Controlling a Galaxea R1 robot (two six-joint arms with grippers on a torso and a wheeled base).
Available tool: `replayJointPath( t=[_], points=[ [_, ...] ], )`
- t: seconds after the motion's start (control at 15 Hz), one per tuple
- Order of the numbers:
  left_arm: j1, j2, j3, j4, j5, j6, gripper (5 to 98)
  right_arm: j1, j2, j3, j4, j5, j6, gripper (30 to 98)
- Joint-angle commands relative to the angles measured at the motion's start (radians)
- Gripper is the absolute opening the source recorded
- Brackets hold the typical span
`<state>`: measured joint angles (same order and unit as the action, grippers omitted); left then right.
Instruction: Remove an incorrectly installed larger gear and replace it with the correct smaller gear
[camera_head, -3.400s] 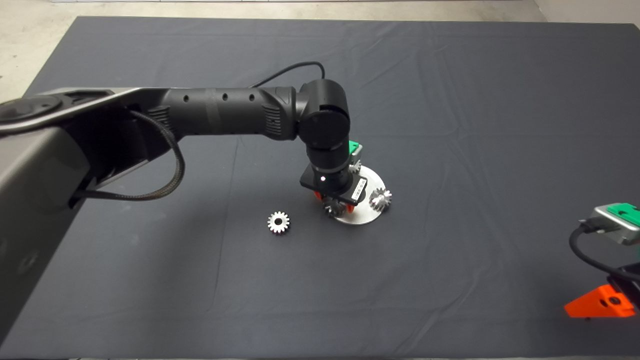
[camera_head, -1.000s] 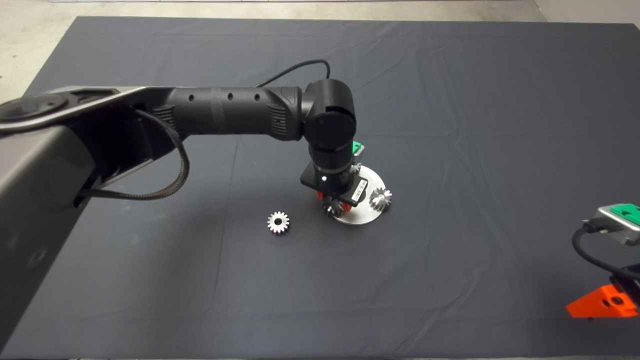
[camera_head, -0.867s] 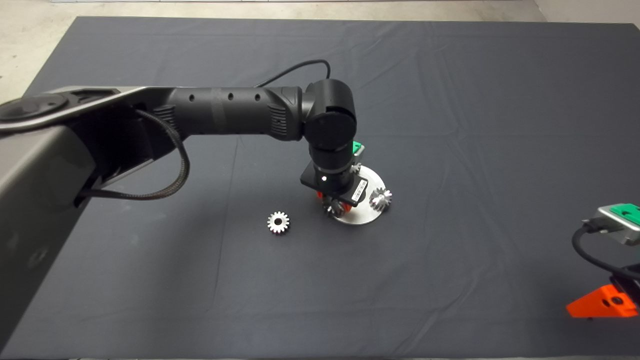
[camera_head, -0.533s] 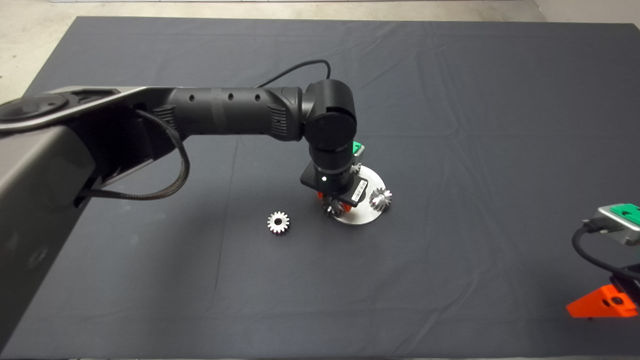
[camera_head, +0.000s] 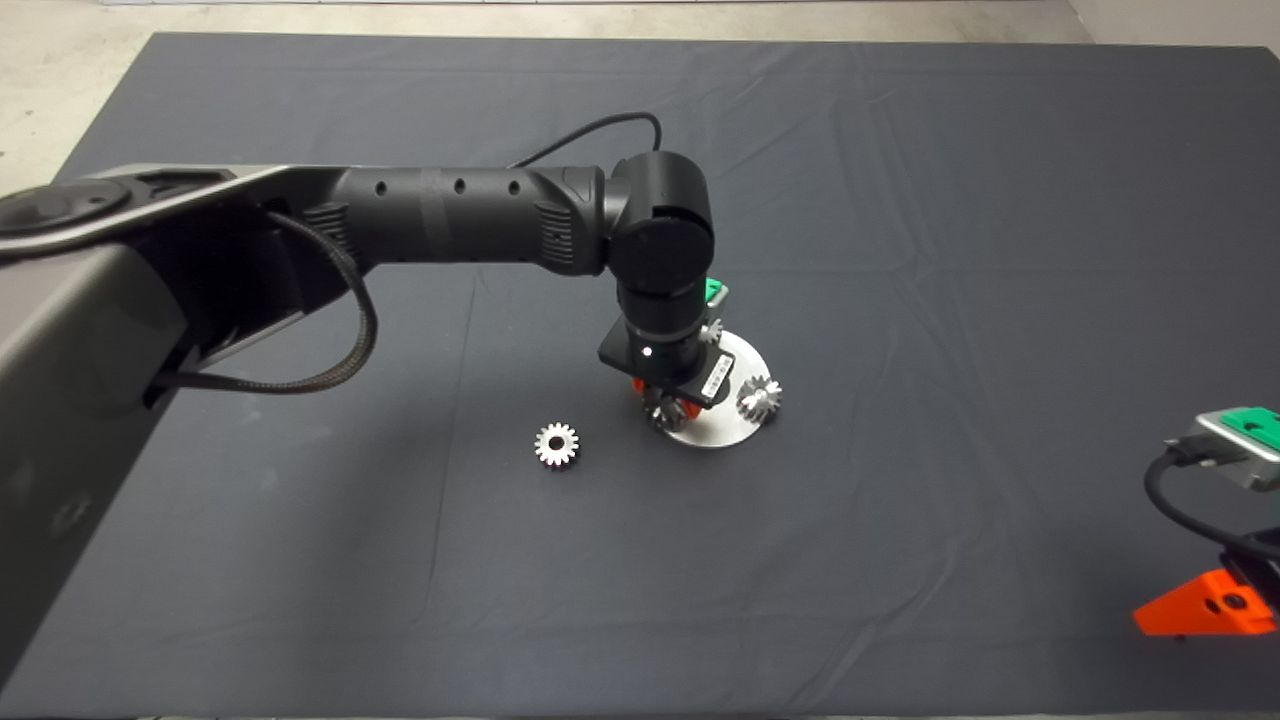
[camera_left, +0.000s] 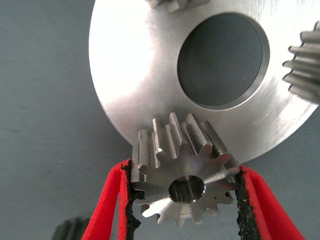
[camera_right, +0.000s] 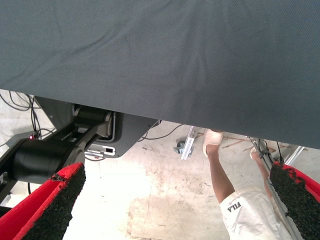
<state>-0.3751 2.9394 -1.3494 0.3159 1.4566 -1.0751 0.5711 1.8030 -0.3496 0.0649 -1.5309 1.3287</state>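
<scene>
Right now the larger gear (camera_left: 182, 172) sits pinched between my left hand (camera_head: 664, 403)'s two pads at the round metal plate (camera_head: 735, 420)'s seven o'clock edge, its bore axis upright, so I judge a straight lift frees it. Lying flat on the bench, the smaller gear (camera_head: 556, 444) waits at nine o'clock from the plate, far nearer that arm. My right hand (camera_right: 175, 210) idles wide open and empty at the bench's four o'clock corner.

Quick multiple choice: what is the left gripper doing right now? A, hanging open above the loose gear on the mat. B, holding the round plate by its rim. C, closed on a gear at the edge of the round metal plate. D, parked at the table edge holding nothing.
C: in the left wrist view the left gripper has both black pads against the teeth of the larger gear at the round metal plate rim.
</scene>
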Motion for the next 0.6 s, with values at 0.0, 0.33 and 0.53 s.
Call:
replayJointPath(
  t=[0.0, 0.33, 0.53],
  points=[
    [-0.089, 0.001, 0.017, -0.010, 0.005, 0.006, 35.5, 0.013, -0.007, 0.006, 0.033, -0.008, 0.003, 97.7],
    [-0.105, -0.007, 0.020, -0.057, 0.001, 0.034, 35.4, 0.013, -0.006, 0.008, 0.033, -0.008, 0.003, 97.7],
    [-0.104, -0.044, 0.009, -0.055, 0.009, 0.048, 35.3, 0.013, -0.007, 0.008, 0.035, -0.008, 0.003, 97.7]
  ],
)
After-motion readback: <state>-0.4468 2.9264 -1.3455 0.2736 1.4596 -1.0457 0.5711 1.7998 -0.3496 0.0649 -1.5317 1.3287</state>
